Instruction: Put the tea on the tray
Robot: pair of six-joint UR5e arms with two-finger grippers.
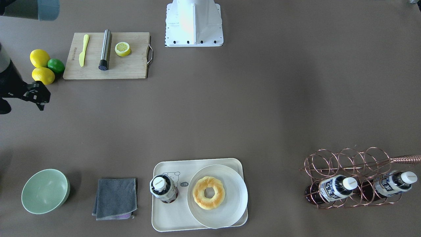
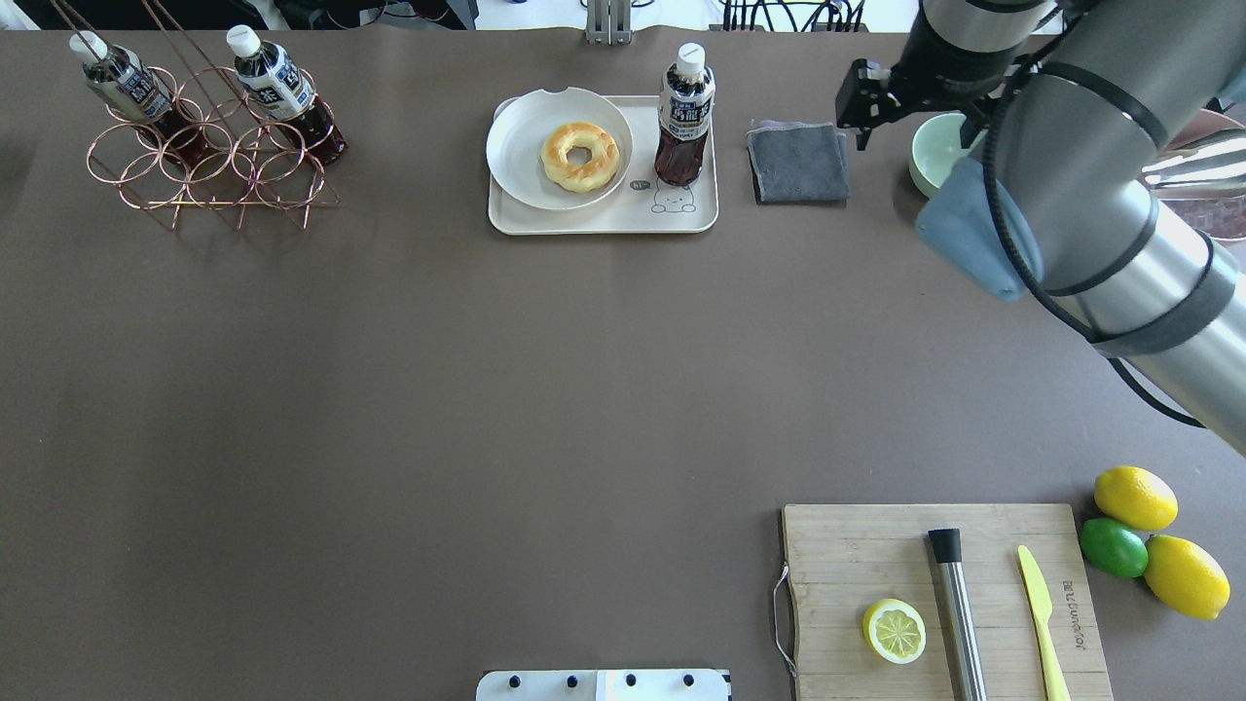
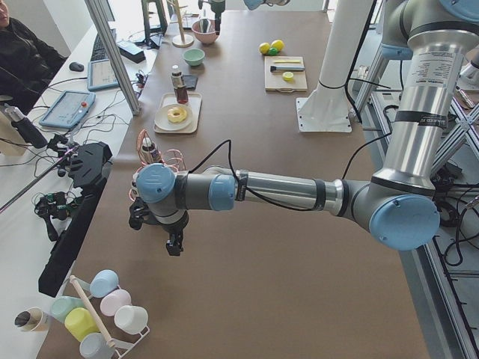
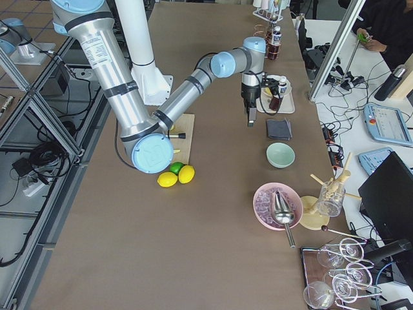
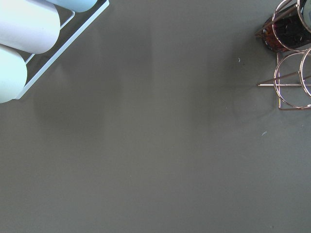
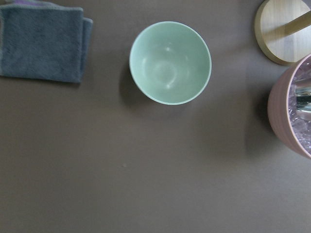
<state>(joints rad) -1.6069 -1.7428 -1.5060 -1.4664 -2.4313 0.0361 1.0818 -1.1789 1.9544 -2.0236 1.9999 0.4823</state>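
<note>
Tea bottle [image 1: 163, 188] stands upright on the tray [image 1: 171, 217], in the bare part beside the round plate [image 1: 230, 204], right by the bear drawing; cap on. Plate holds a doughnut [image 1: 209, 192] and sits on the same tray, its rim overhanging the tray edge. Bottle looks just beside the plate; touching or not, can't tell. Right gripper [image 2: 861, 127] hangs above the table between the grey cloth [image 1: 115, 197] and the green bowl [image 1: 44, 191], well apart from the bottle, nothing seen in it; how far the jaws are parted can't be told from these views. The right wrist camera looks straight down on bowl and cloth, no fingers in view. Left gripper [image 3: 174, 243] appears only in the left side view, pointing down over bare table near the copper wire rack [image 1: 342, 158]; opening can't be told. Two more alike bottles [image 1: 334, 189] [image 1: 393, 182] lie tilted in the rack. Wooden cutting board [image 1: 131, 65] with a lemon half [image 1: 122, 48] is at the robot's side.
</note>
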